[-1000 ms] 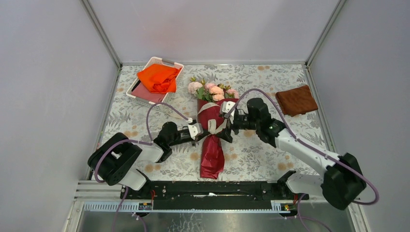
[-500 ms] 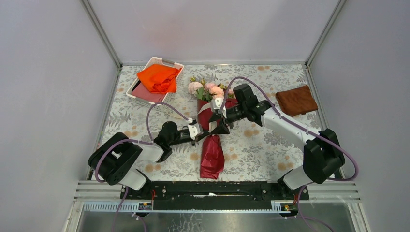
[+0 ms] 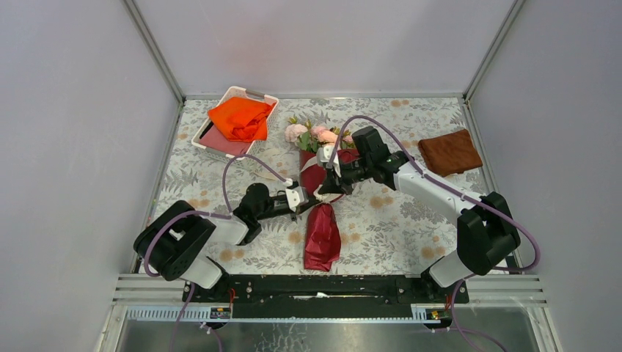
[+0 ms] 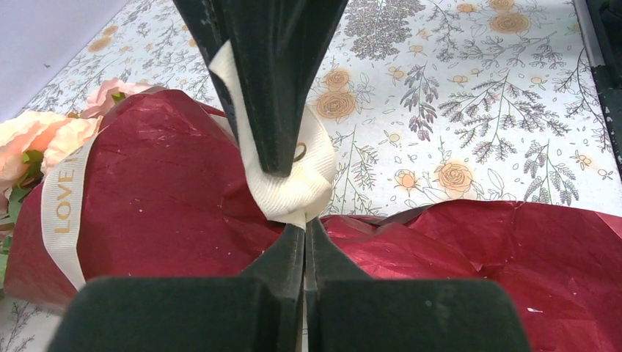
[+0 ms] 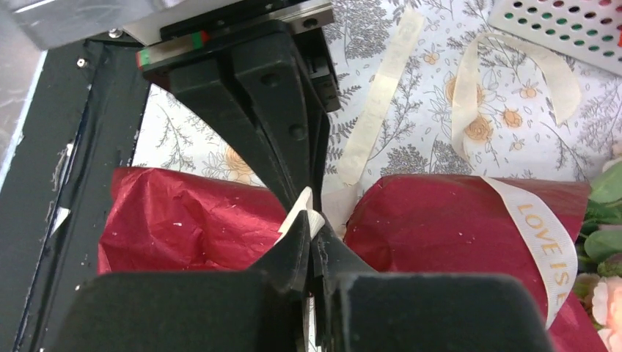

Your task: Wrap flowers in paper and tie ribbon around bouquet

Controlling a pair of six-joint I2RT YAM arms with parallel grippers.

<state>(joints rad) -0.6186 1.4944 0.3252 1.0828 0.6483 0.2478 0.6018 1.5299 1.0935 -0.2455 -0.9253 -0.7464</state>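
The bouquet lies on the table, pink flowers (image 3: pixel 319 136) at the far end and dark red paper (image 3: pixel 321 233) running toward me. The cream ribbon (image 4: pixel 293 192) is bunched at the pinched waist of the paper (image 4: pixel 147 183). My left gripper (image 4: pixel 304 226) is shut on this ribbon from the left. My right gripper (image 5: pixel 312 229) is shut on the ribbon (image 5: pixel 308 214) from the opposite side, tip to tip with the left one. A ribbon band printed "LOVE" (image 5: pixel 546 242) crosses the wide part of the paper (image 5: pixel 440 220). In the top view both grippers, left (image 3: pixel 308 197) and right (image 3: pixel 323 188), meet over the waist.
A pink tray (image 3: pixel 220 144) holding a folded orange cloth (image 3: pixel 238 117) stands at the back left. A brown cloth (image 3: pixel 449 152) lies at the back right. Loose ribbon tails (image 5: pixel 381 95) trail over the floral tablecloth toward the tray (image 5: pixel 557 22).
My right gripper swung left to the bouquet's waist and went from wide open to shut on the ribbon. The left gripper stayed shut in place.
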